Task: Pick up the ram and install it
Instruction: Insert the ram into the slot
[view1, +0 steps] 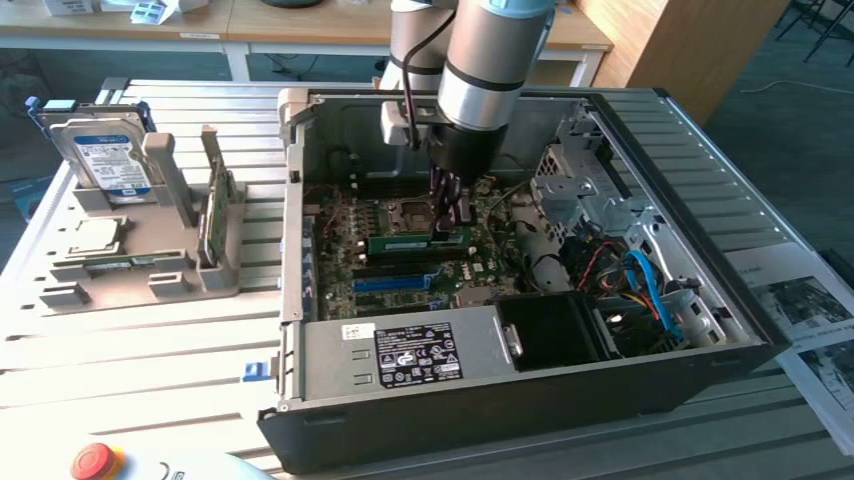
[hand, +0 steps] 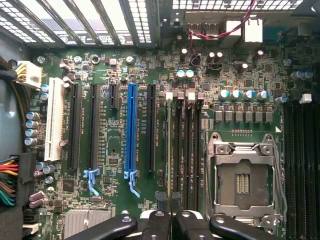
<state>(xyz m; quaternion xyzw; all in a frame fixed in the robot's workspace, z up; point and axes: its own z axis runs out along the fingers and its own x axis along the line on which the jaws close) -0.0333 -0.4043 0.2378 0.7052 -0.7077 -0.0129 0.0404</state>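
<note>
Green, long and narrow, the chip-studded ram stick (view1: 407, 241) hangs edge-down over the black memory slots (hand: 187, 150) of the green motherboard (hand: 115, 65), clamped by the black gripper (hand: 169, 202). The installing step is in hand, and seating seemingly demands exact slot alignment.

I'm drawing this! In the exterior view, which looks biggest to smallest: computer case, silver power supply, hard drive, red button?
1. computer case
2. silver power supply
3. hard drive
4. red button
The red button is clearly smallest, even though it looks nearer the camera.
</note>
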